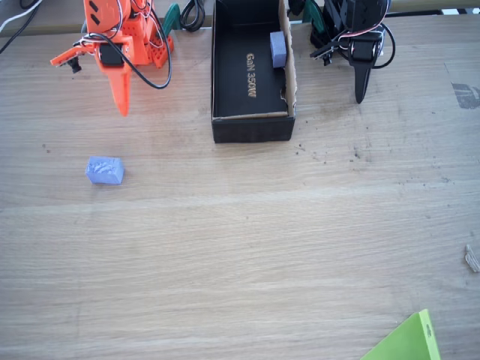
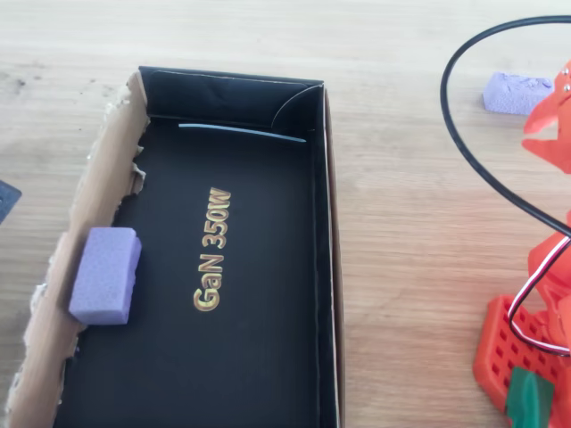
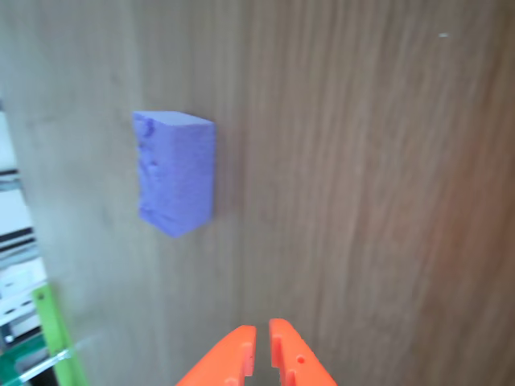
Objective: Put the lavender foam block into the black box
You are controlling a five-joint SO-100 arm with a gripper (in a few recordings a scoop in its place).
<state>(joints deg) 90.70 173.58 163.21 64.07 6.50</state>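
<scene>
Nearest me, the block (image 1: 104, 171) sits alone on the bare desk (image 1: 262, 247), free of any grip. It looks light, squashy foam, so pinch its long flat sides. At eleven o'clock the orange jaws hang nearly closed, empty. Farther back, at one o'clock, waits the box (image 1: 250, 127).

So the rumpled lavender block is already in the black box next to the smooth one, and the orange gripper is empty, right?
Not quite. The rumpled lavender foam block lies on the bare table, left of the black box in the fixed view. Only the smooth block is inside. The orange gripper is empty, as you said.
</scene>
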